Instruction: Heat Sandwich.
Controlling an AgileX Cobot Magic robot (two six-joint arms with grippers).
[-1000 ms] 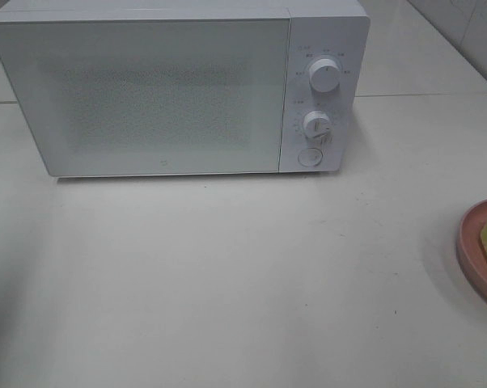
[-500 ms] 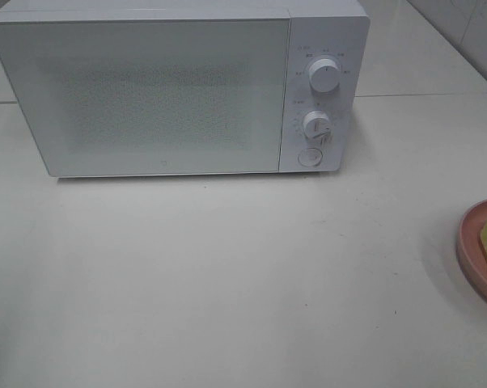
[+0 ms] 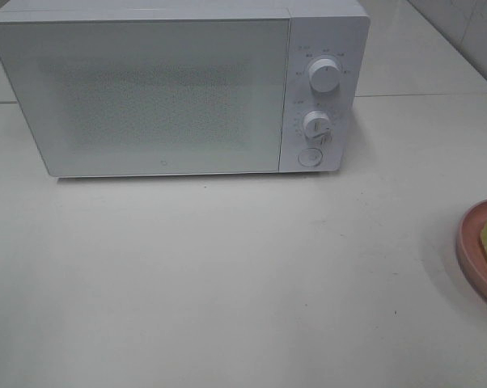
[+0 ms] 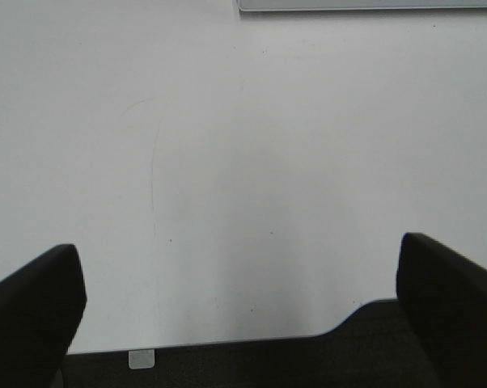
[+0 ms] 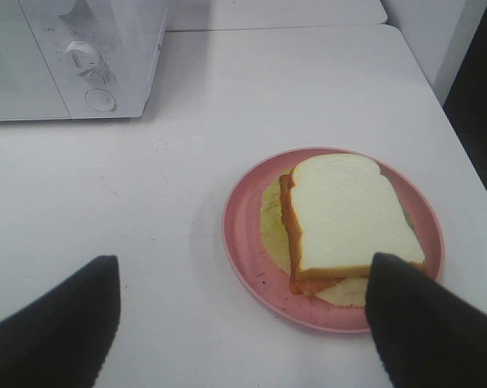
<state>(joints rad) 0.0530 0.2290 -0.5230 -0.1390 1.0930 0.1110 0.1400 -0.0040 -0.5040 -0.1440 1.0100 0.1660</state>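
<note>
A white microwave (image 3: 179,89) stands shut at the back of the white table (image 3: 227,275), its two dials and round button on its right panel. The sandwich (image 5: 349,222) lies on a pink plate (image 5: 247,242) at the table's right edge, well apart from the microwave. The left gripper (image 4: 239,291) hovers over bare table, spread wide and empty. The right gripper (image 5: 243,323) is spread wide above the plate, holding nothing.
</note>
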